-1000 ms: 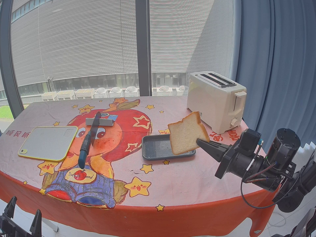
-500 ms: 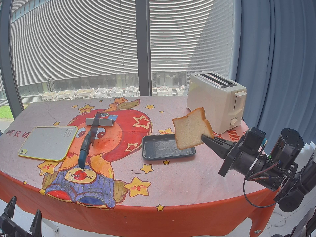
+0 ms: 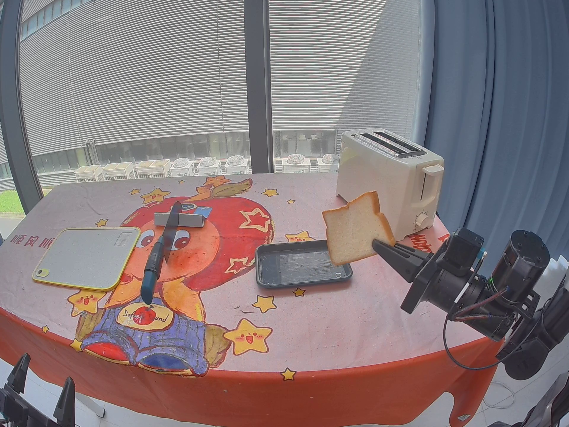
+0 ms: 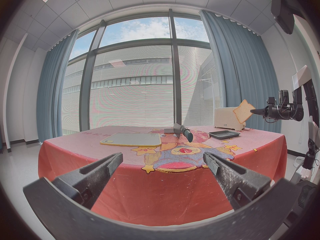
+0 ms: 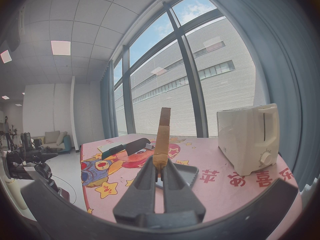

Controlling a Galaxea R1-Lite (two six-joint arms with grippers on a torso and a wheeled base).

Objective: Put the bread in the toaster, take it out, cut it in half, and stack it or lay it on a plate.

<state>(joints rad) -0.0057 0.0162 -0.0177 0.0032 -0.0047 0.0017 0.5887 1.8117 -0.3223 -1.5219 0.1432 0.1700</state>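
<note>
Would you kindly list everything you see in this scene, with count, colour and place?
cartoon-printed tablecloth: one, pink and red, under everything else
slice of white bread: one, pale, brown crust, airborne beside the toaster
two-slot plastic toaster: one, cream, far right
shallow rectangular tray: one, dark grey, middle
plastic cutting board: one, white with yellow-green rim, left
blue-handled knife: one, dark blade, right of the board, blade across a grey block
right jaws: one pair, black, shut on the bread's corner
left jaws: one pair, black, open, low before the tablecloth's left corner

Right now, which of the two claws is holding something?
The right gripper, pinching the bread near the toaster; the left gripper hangs open and empty.
</note>
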